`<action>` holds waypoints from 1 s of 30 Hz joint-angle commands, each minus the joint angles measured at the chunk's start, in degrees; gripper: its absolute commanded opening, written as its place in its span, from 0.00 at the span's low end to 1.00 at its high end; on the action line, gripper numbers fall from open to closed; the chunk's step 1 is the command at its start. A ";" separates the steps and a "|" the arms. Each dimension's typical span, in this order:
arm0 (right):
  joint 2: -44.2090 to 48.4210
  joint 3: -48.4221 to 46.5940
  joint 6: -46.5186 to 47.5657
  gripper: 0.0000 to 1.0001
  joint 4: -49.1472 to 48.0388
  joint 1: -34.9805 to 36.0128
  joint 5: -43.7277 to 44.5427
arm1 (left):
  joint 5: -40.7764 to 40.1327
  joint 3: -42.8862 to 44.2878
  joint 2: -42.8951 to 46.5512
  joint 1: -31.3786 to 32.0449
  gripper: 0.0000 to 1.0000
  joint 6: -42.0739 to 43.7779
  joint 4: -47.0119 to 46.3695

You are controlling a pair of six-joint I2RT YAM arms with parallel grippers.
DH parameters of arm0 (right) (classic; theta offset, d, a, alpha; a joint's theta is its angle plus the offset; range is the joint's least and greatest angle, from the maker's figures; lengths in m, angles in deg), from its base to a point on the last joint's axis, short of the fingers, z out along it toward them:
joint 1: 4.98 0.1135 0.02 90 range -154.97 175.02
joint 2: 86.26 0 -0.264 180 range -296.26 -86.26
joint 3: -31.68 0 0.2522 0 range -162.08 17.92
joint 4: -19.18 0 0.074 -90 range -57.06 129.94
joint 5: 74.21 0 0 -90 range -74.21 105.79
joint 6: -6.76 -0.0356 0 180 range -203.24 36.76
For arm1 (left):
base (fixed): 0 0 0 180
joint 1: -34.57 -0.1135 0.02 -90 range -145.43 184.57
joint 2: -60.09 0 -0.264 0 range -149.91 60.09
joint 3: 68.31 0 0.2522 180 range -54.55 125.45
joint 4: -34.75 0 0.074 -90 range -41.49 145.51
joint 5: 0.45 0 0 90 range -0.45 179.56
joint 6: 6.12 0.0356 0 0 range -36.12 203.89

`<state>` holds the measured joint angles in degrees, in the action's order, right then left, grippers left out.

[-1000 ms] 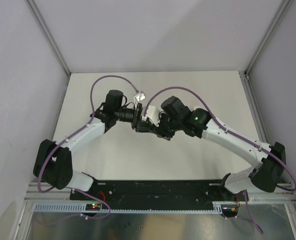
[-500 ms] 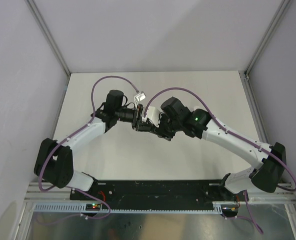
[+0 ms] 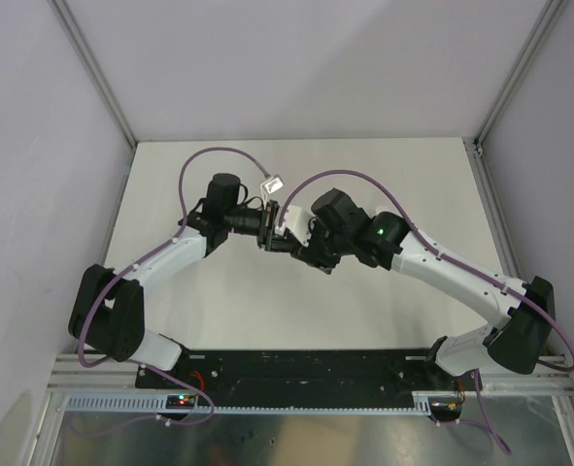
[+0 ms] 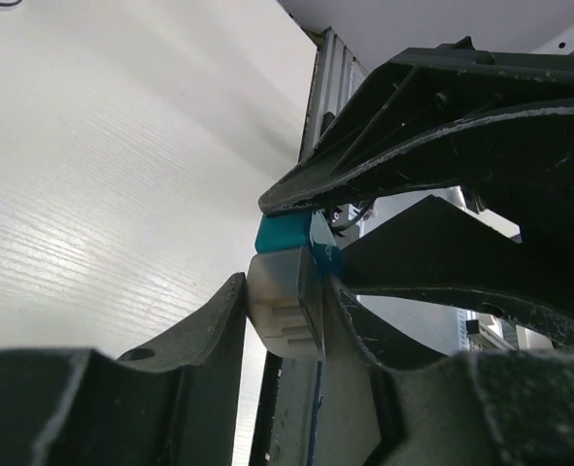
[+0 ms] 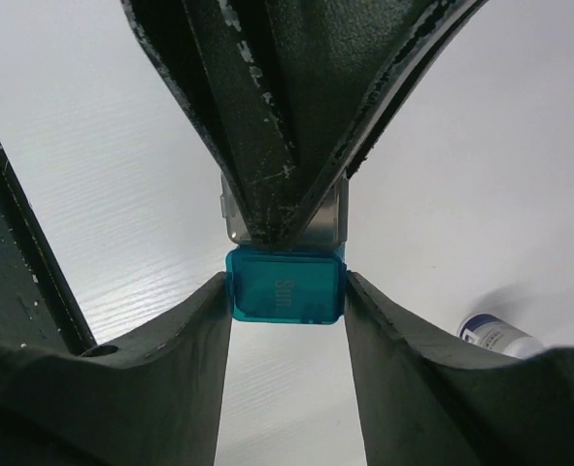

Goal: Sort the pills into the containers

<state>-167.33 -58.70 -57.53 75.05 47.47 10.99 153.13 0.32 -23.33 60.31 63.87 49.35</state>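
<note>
The left gripper [image 4: 283,316], wider a moment ago, now clamps the grey cube [image 4: 287,296] of the containers [image 4: 294,260], while the right gripper [image 5: 287,301] grips the teal cube [image 5: 285,288] (the pair bridges the two). Probably braced for opening.

The containers [image 4: 288,277] are moulded plastic: the teal compartment [image 5: 285,286] is translucent and glossy (faint lettering shows on its face), and the grey compartment [image 4: 282,306] is smooth with a duller sheen. The right gripper [image 5: 285,311] has fingers [image 5: 185,379] of matt black plastic, speckled with pale dust. The left gripper [image 4: 285,325] looks the same, its edges scratched. The desk [image 4: 112,155] is white and matt, with a fine wood-like grain.
</note>
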 commanded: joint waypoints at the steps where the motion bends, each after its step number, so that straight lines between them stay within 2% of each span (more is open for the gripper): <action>1: 1.17 -0.56 -1.49 0.58 -3.61 0.16 0.66 | 2.19 0.18 -0.35 0.14 0.00 -1.62 -3.27; 4: 1.17 -0.64 -1.67 0.68 -3.36 0.20 0.23 | 2.40 0.14 -0.37 -0.23 0.00 -2.16 -3.76; 10: 1.75 -0.64 -1.96 0.76 -2.86 -0.45 -1.54 | 2.78 -0.05 -0.14 -1.07 0.00 -2.81 -4.44; 18: 3.29 -0.65 -3.15 0.79 -1.41 -3.48 -8.41 | 2.65 -0.41 -0.71 -1.40 0.00 -3.10 -4.94; 30: 3.33 -5.05 -7.72 0.79 2.58 -15.73 -29.75 | 4.03 -1.13 0.51 -1.71 0.00 -1.74 -5.15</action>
<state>-164.58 -60.62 -63.26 76.17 33.92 -9.40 154.72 -0.47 -24.29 58.80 61.49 46.05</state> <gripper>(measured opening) 0.792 0.215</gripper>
